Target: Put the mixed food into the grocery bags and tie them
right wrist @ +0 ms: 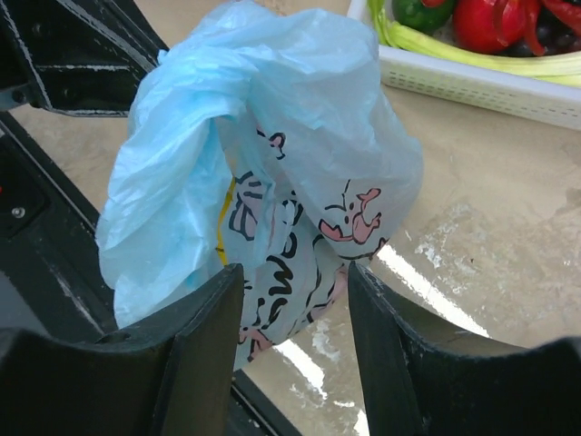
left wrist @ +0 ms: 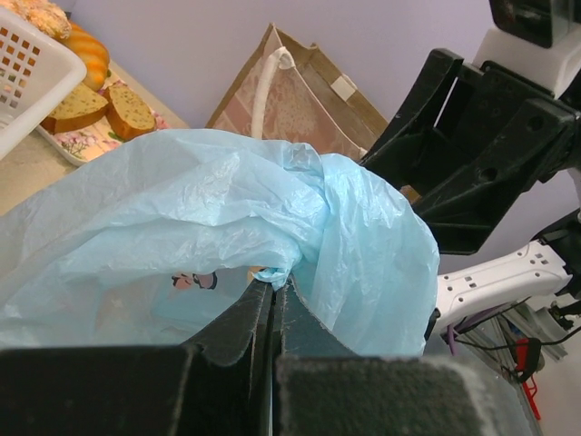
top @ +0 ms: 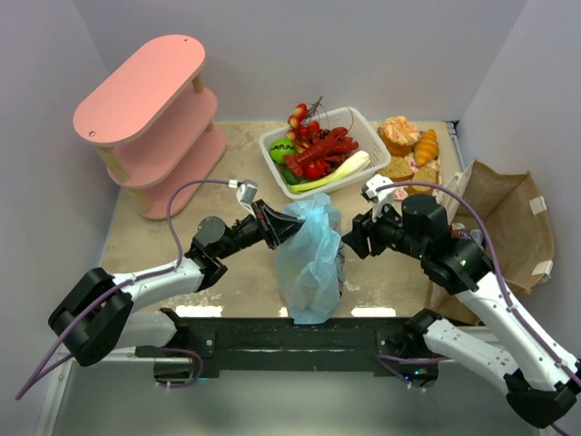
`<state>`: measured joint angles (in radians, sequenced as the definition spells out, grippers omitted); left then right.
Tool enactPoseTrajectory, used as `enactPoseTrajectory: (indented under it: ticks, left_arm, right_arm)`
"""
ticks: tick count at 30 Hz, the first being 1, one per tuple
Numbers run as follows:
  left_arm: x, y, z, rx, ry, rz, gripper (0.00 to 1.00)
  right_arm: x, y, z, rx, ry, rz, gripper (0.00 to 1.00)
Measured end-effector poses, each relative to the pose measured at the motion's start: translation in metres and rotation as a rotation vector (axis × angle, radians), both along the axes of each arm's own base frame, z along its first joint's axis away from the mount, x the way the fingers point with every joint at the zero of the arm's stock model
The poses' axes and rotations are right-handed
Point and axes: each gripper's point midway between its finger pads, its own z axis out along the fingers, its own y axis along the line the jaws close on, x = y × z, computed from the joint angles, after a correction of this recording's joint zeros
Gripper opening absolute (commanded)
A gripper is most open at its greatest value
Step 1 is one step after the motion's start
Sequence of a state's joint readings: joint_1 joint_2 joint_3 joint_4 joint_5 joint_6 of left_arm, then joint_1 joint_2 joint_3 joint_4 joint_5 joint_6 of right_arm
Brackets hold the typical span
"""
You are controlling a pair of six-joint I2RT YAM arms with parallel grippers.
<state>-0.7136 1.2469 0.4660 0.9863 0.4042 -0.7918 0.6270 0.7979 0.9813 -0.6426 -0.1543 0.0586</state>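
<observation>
The light-blue plastic grocery bag (top: pixel 310 259) with cartoon print stands bunched at the middle of the table. My left gripper (top: pixel 272 225) is shut on a fold of its top edge (left wrist: pixel 275 283). My right gripper (top: pixel 349 238) is at the bag's right side, open, and the printed bag (right wrist: pixel 272 136) hangs just ahead of its fingertips. The brown paper bag (top: pixel 504 227) with white handles stands at the right. Mixed food, including a red lobster (top: pixel 320 145), lies in the white basket (top: pixel 338 113).
A pink three-tier shelf (top: pixel 150 118) stands at the back left. A plate (top: pixel 427 168) with bread slices and a croissant sits behind the right arm. In the right wrist view the basket wall (right wrist: pixel 472 82) is just beyond the bag. Walls close in at the left, back and right.
</observation>
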Motion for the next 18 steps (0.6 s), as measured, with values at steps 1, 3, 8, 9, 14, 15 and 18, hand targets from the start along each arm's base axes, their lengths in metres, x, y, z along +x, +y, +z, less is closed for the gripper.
enactPoseTrajectory:
  ticks: [1,3,8,9,14,15,18]
  left_arm:
    - [0.0,0.0,0.0,0.001,0.002,0.0,0.0]
    - [0.0,0.0,-0.001,0.005,0.005,0.0,0.0]
    - [0.0,0.0,-0.003,0.011,0.011,0.0,0.0]
    - [0.001,0.0,-0.003,0.013,0.012,0.0,0.0]
    - [0.0,0.0,-0.004,0.016,0.016,0.0,0.0]
    - [0.0,0.0,-0.004,0.017,0.016,0.0,0.0]
    - [0.0,0.0,-0.004,0.017,0.016,0.0,0.0]
  right_arm:
    - [0.0,0.001,0.003,-0.001,0.006,0.001,0.55]
    - [0.0,0.002,0.009,0.001,0.021,0.002,0.55]
    - [-0.005,0.002,0.012,0.009,0.06,-0.001,0.53]
    - [-0.006,0.002,0.01,0.006,0.069,0.0,0.52]
    - [-0.011,0.002,-0.001,-0.011,0.133,-0.003,0.54]
    - [-0.012,0.003,-0.003,-0.012,0.143,0.001,0.55]
    - [-0.018,0.006,-0.002,0.006,0.161,0.026,0.56]
